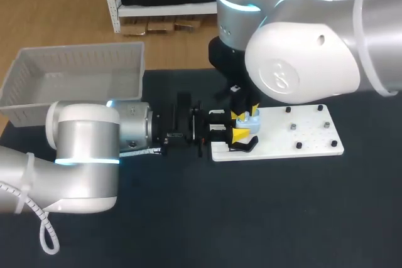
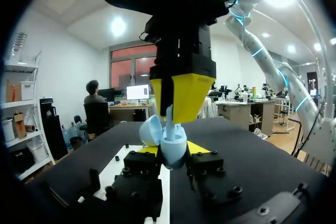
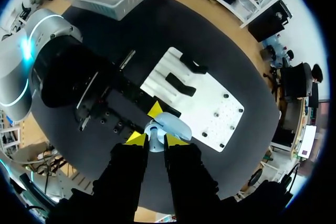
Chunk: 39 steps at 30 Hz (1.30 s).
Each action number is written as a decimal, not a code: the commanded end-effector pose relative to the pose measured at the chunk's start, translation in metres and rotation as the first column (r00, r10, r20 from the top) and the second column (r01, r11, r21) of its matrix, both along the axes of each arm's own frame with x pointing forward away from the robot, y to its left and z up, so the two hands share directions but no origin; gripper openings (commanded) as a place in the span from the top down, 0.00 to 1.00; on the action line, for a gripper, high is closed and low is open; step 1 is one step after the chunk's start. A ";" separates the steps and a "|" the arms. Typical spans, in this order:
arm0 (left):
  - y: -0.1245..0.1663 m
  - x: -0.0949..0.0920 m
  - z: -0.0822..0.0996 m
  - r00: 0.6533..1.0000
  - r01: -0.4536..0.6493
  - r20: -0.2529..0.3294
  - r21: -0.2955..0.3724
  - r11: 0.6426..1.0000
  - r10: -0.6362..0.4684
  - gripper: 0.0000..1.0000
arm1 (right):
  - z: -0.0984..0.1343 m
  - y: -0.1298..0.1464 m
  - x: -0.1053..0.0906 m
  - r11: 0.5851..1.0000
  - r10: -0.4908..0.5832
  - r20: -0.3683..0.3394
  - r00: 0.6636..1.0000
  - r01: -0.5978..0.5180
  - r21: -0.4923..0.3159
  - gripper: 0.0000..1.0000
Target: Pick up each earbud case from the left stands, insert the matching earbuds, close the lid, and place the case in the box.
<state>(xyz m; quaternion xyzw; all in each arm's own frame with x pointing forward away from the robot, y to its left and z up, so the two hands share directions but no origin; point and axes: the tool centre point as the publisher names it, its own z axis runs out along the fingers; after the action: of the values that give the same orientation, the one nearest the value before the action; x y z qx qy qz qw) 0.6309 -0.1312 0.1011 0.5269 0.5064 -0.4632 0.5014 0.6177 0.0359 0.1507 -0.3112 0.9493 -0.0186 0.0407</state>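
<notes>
While the left gripper (image 2: 173, 149) clamps the open earbud case (image 1: 248, 122) from both sides, the right gripper (image 3: 155, 139) pinches an earbud (image 2: 169, 114) above it. I think it should descend straight and gently.

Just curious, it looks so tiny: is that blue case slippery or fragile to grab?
Likely slippery: the case is smooth and rounded, pinched only in the left gripper. Probably light, being so small. Its open lid may swing or strain if bumped.

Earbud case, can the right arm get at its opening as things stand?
Likely yes. The left gripper clamps the earbud case by its sides with the lid swung open, and the right gripper with an earbud hangs right above it.
</notes>
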 end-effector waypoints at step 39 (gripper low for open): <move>0.000 -0.003 -0.001 1.000 -0.011 0.005 -0.003 1.000 0.011 1.00 | -0.008 0.002 0.002 0.999 0.026 -0.025 0.999 -0.027 -0.018 0.51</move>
<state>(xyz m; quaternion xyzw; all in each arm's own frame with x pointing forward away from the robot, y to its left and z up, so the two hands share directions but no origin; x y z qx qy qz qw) 0.6310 -0.1311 0.1009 0.5269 0.5066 -0.4631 0.5013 0.6185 0.0386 0.1420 -0.3241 0.9453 -0.0233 0.0278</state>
